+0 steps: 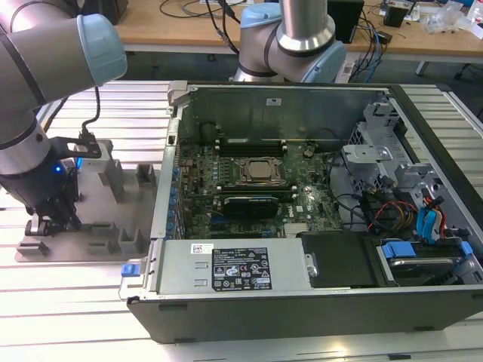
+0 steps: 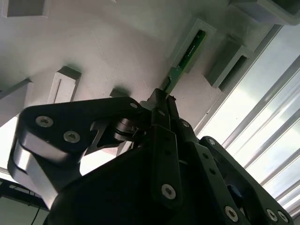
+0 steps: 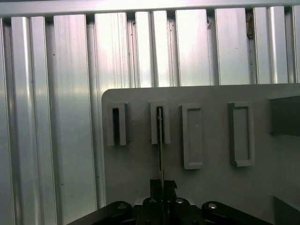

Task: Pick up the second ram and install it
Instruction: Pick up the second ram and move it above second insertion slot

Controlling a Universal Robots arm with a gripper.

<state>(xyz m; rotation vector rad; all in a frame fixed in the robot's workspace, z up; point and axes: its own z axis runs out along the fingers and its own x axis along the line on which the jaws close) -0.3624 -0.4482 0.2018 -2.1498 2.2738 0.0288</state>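
An open computer case (image 1: 302, 326) is parked on a ribbed metal table (image 1: 68, 309). A grey tray (image 1: 75, 253) is set just beside it.

Matt grey plastic tray (image 3: 215, 183) — glossy ribbed metal table (image 3: 70, 117) — matt black tool (image 3: 161, 183).

- Gripper (image 1: 50, 223) is low at the end of the holder tray (image 1: 83, 253) on the exterior view's left, pinched on the second ram (image 2: 188, 49), which stands in a narrow slot (image 3: 160, 123).
- Slot walls hug the stick on both sides.
- Grey upright blocks (image 1: 113, 179) stand on the tray between the gripper and the computer case (image 1: 302, 317).
- Case wall (image 1: 170, 173) rises just beyond the tray.
- Case top is open and the motherboard (image 1: 302, 204) lies exposed from above.
- A metal box (image 1: 234, 268) covers the near edge inside.
- Drive cage (image 1: 373, 151) and tangled cables (image 1: 392, 211) crowd the side on the exterior view's right.
- Slatted tabletop (image 1: 75, 317) is open in front of the tray.
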